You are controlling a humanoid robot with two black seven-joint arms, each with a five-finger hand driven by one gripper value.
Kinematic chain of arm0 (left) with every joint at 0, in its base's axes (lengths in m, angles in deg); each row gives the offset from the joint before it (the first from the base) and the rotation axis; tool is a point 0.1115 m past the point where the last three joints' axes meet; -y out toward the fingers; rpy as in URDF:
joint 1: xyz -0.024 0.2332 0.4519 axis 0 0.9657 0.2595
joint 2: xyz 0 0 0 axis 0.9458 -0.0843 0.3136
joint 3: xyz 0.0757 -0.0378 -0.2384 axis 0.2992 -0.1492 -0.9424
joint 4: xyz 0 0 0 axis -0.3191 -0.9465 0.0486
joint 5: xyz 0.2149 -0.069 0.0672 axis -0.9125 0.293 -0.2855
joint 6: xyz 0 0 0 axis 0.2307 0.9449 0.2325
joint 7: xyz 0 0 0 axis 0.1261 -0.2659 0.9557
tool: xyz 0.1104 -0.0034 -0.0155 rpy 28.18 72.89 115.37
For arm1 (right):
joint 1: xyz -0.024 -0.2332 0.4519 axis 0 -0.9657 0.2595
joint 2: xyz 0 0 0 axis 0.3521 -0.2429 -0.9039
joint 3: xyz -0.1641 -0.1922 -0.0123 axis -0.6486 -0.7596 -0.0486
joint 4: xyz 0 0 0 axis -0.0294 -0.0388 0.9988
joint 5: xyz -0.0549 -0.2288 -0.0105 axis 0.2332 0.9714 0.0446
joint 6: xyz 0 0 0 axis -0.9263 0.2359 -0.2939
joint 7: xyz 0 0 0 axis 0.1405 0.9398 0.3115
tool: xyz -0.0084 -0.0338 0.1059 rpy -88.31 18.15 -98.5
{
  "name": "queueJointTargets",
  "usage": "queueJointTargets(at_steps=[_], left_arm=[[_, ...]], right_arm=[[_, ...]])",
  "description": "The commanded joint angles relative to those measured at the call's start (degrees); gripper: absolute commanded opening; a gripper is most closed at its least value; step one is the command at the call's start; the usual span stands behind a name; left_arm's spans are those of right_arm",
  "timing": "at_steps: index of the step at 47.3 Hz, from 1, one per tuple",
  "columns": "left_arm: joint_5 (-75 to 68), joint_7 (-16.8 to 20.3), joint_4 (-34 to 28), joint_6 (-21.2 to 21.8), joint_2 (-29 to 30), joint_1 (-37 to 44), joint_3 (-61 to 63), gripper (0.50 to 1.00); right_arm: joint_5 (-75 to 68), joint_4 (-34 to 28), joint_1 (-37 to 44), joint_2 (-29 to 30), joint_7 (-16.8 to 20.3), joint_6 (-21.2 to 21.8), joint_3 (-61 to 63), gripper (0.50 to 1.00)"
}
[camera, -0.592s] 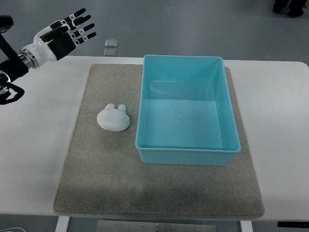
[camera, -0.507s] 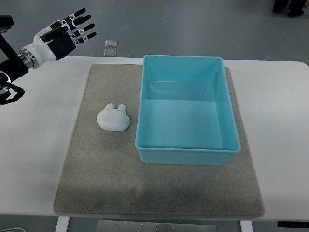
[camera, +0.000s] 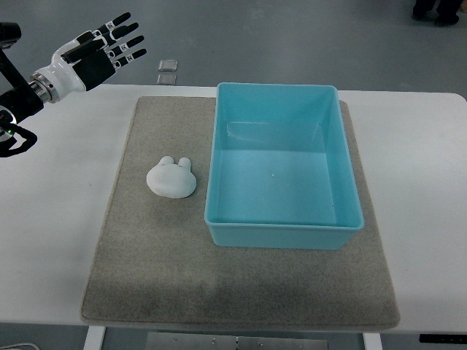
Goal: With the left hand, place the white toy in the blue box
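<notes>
Spanning nearly the whole frame, a white rectangular tabletop [camera: 427, 182] carries a grey felt-like rectangular mat [camera: 157, 262] that covers most of its middle. Sitting on the right half of that mat is a light blue rectangular plastic box [camera: 343, 182], open at the top, with nothing inside it. Just beside the box's left wall, not touching it, a small white rounded toy with two stubby ears [camera: 171, 178] lies on the mat, ears pointing away from the robot. Well apart from the toy, above the table's far left corner, the black-and-white left hand [camera: 91, 53] hovers with its fingers [camera: 117, 33] spread and straight, holding nothing. Two small grey squares [camera: 168, 71] lie on the floor beyond the table's far edge.
</notes>
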Motion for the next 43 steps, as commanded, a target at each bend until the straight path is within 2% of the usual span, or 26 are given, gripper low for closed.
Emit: queueJointTargets(at_steps=[1,13,17,33,40,43], left_arm=[[-0.36,0.09,-0.17,-0.11,0.30,0.04,0.15,1.000],[-17.31,1.40,-0.08,-0.99,2.67,-0.05,-3.09,1.000],[-22.85,2.89,-0.17,-0.90,3.02,-0.05,-4.77,1.000],[-46.13,13.70,0.62,-0.29,5.40,-0.31,-4.86,0.999],[-56.42,17.75,4.13,0.59,7.68,-0.31,-4.42,0.999],[-60.99,18.89,7.11,2.78,9.52,-0.31,-4.33,0.999]], right_arm=[[0.00,0.00,0.00,0.00,0.06,0.00,0.00,0.936],[0.00,0.00,0.00,0.00,-0.03,0.00,0.00,0.936],[0.00,0.00,0.00,0.00,0.06,0.00,0.09,0.936],[0.00,0.00,0.00,0.00,0.06,0.00,0.00,0.936],[0.00,0.00,0.00,0.00,0.06,0.00,0.00,0.936],[0.00,0.00,0.00,0.00,-0.03,0.00,0.00,0.936]])
